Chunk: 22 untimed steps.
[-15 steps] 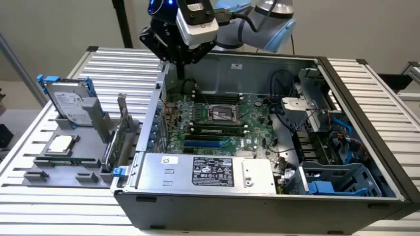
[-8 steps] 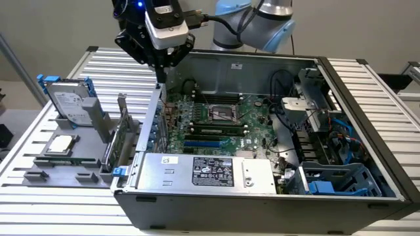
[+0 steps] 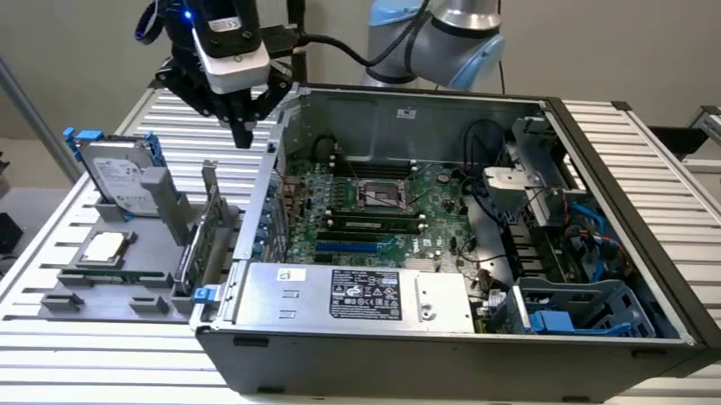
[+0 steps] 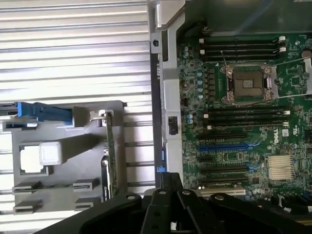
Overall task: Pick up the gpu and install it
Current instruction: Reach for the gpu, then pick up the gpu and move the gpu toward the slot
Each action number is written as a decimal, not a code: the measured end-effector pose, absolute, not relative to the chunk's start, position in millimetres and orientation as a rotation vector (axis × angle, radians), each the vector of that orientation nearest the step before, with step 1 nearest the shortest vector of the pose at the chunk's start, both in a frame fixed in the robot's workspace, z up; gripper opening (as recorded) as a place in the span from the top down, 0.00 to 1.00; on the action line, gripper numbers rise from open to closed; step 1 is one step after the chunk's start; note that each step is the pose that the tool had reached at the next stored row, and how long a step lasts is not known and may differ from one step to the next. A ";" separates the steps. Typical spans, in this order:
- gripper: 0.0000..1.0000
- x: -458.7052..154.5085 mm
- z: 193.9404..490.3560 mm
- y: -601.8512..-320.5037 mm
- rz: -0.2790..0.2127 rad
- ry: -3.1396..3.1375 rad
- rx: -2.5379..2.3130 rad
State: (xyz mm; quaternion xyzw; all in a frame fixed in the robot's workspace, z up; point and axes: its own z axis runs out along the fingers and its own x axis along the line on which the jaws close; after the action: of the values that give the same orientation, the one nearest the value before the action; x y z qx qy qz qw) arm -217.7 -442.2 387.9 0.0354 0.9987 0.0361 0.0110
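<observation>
The gpu (image 3: 201,232) stands on edge in a slot of the grey holder (image 3: 107,297) on the exterior view's left, its silver end bracket pointing up. In the wrist view the gpu (image 4: 111,158) is a thin dark strip seen edge-on with the bracket at one end. My gripper (image 3: 242,137) hangs point-down above the open computer case's left wall, behind and above the card and apart from it. Its fingers (image 4: 163,187) look pressed together with nothing between them. The motherboard's blue slot (image 3: 351,247) (image 4: 229,145) lies bare inside the case.
A silver hard drive with blue rails (image 3: 121,181) stands in the same holder, and a square processor chip (image 3: 104,246) (image 4: 48,153) lies flat in its own pocket there. The open case (image 3: 451,359) holds the power supply, cables and drive cages. Slatted metal table all around.
</observation>
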 end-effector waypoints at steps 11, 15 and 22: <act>1.00 -268.0 372.5 -447.1 0.113 3.116 0.111; 1.00 -286.1 366.2 -448.6 0.113 3.116 0.111; 1.00 -299.4 359.8 -450.6 0.111 3.117 0.111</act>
State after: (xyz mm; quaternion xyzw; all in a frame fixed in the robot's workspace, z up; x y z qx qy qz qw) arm -299.4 -450.6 359.8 0.0355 0.9987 0.0355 0.0101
